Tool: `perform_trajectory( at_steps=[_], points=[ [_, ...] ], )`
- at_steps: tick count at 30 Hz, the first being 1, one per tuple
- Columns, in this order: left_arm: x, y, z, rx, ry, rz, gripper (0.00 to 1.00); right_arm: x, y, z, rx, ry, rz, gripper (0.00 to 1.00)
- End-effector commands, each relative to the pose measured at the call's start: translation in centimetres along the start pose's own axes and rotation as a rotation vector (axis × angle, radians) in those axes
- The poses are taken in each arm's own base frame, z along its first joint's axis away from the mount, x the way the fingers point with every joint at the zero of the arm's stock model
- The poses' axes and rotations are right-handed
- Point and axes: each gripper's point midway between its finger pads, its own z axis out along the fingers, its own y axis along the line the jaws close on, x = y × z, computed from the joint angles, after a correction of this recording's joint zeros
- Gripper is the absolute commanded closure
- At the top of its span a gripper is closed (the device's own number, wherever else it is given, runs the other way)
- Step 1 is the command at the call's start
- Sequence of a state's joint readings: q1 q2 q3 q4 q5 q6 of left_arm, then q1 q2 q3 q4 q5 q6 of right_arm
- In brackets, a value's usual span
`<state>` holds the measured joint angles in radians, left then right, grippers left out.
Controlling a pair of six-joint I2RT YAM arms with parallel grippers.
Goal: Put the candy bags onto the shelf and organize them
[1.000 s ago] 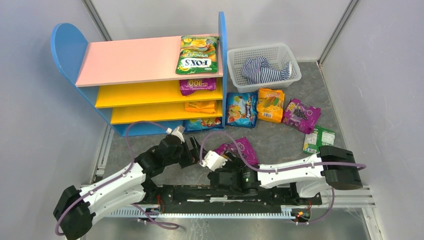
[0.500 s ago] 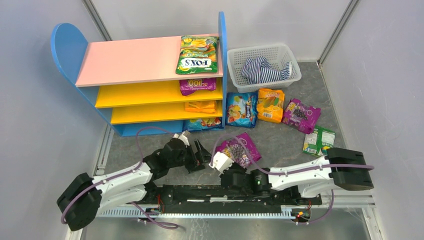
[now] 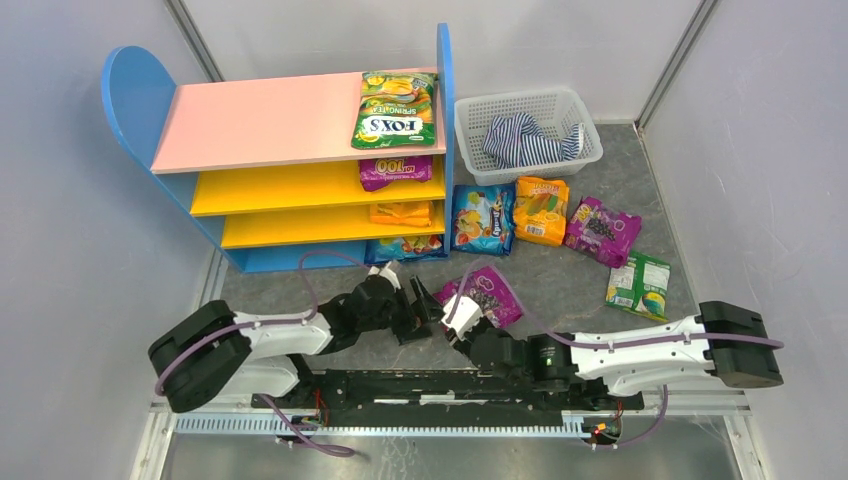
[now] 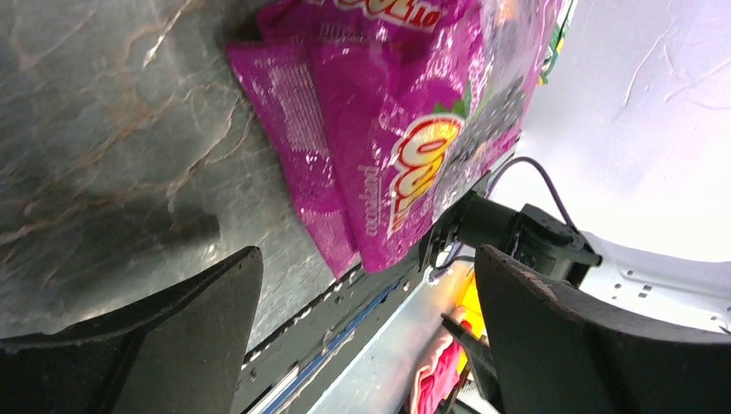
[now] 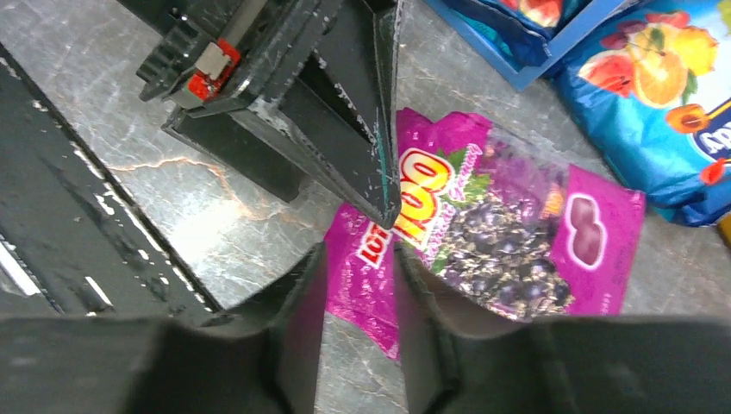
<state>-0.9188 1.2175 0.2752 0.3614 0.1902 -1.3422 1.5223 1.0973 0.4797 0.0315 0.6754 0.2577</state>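
A purple grape bag (image 5: 509, 216) is seen lying on the grey, stone-look table (image 3: 570, 285), low in the middle of the top view, just in front of the shelf (image 3: 260, 120). Its near corner is below the fingers of the right gripper (image 5: 359, 259), which are partly open with nothing between them. The left gripper (image 4: 362, 259) is held wide open just left of the bag, with nothing between its fingers. One of its black fingers is right at the bag's edge; whether it touches cannot be told.

One bag is laid at the right end of each shelf board: a green FOX'S bag (image 3: 397, 108) on the pink top, a dark purple bag (image 3: 395, 170) under it, an orange bag (image 3: 402, 213) lower down, and a blue bag (image 3: 405, 246) at the bottom.

Four more bags are spread on the table right of the shelf: a blue fruit bag (image 3: 483, 218), an orange fruit bag (image 3: 541, 210), a purple bag (image 3: 602, 230) and a green bag (image 3: 638, 279).

A white basket (image 3: 470, 130) with a striped cloth (image 3: 525, 138) in it is set in the upper right, beside the shelf's blue side. The table is closed in by plain pale walls (image 3: 90, 300) on the left, back and right
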Motion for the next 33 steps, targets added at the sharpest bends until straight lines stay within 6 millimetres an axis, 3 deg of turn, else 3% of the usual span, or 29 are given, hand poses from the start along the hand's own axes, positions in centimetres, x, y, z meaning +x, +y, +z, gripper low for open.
perform_trajectory(
  at_steps=[1, 6, 8, 14, 18, 23, 29, 33],
  points=[
    [-1.4, -3.6, 1.5, 0.092, -0.04, -0.022, 0.04, 0.0, -1.9, -0.6, 0.08, -0.004, 0.038, 0.52],
    [-1.6, -2.9, 3.4, 0.053, -0.025, -0.023, 0.22, 0.5, -3.3, -1.4, 0.113, -0.007, 0.065, 0.33],
    [-2.5, -1.8, 3.4, 0.002, -0.074, -0.012, 0.22, 0.8, -3.7, -1.6, 0.117, -0.01, 0.071, 0.24],
    [-4.1, -0.5, 2.2, -0.057, -0.113, 0.062, 0.09, 1.1, -3.9, -1.9, 0.104, -0.003, 0.074, 0.02],
    [-5.3, -0.5, 1.0, -0.067, -0.14, 0.22, 0.04, 1.2, -3.8, -1.8, 0.093, 0.008, 0.073, 0.02],
    [-6.9, -2.5, 0.3, 0.048, -0.215, 0.389, 0.04, 1.0, -3.6, -1.8, 0.069, -0.005, 0.104, 0.02],
    [-8.3, -4.9, 2.1, 0.096, -0.223, 0.556, 0.03, 1.1, -3.6, -2.0, 0.058, 0.003, 0.109, 0.02],
    [-8.1, -5.4, 3.3, 0.116, -0.188, 0.588, 0.1, 1.0, -3.9, -2.2, 0.062, -0.002, 0.105, 0.02]
  ],
)
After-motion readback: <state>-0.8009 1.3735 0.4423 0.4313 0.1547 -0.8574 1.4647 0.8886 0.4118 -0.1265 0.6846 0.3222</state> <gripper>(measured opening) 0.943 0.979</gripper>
